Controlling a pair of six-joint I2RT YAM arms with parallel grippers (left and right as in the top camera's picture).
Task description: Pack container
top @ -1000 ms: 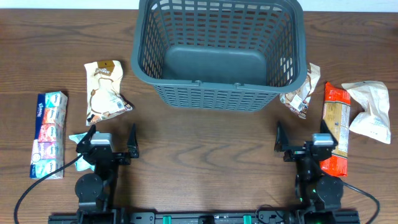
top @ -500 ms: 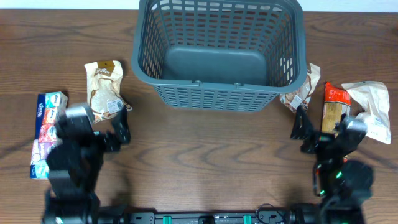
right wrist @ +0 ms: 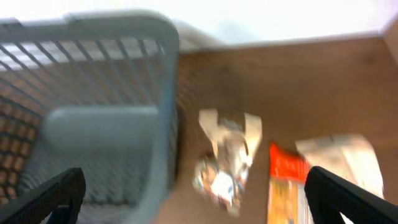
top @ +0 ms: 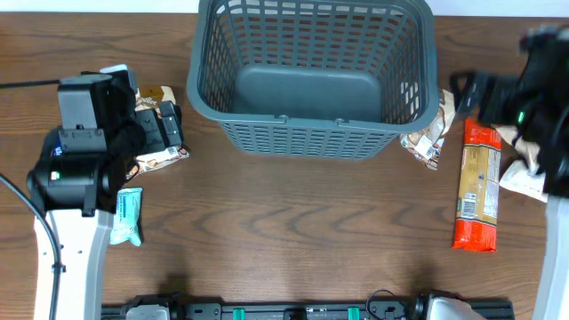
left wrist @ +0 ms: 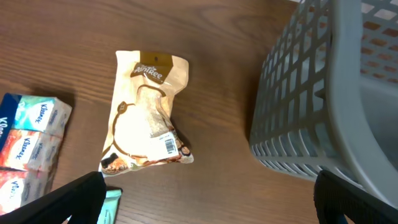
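The container, a large dark grey lattice basket (top: pixel 313 133), stands empty at the back centre; it also shows in the left wrist view (left wrist: pixel 323 93) and, blurred, in the right wrist view (right wrist: pixel 93 124). My left gripper (top: pixel 165 129) is open and empty, raised over a beige snack packet (top: pixel 151 100), which shows in the left wrist view (left wrist: pixel 146 115) ahead of the open jaws (left wrist: pixel 208 205). My right gripper (top: pixel 476 92) is open and empty, blurred, above the packets right of the basket. Its jaws (right wrist: pixel 199 199) frame a small crinkled packet (right wrist: pixel 227 162).
An orange packet (top: pixel 476 182), a white bag (top: pixel 526 169) and the small crinkled packet (top: pixel 431 132) lie right of the basket. A teal packet (top: pixel 127 213) lies at the left. A tissue multipack (left wrist: pixel 28 143) lies beside the beige packet, mostly hidden under my left arm in the overhead view.
Both arms rose from the front edge and swung back. The left gripper moved over the beige packet; the right moved to the far right beside the basket's corner.
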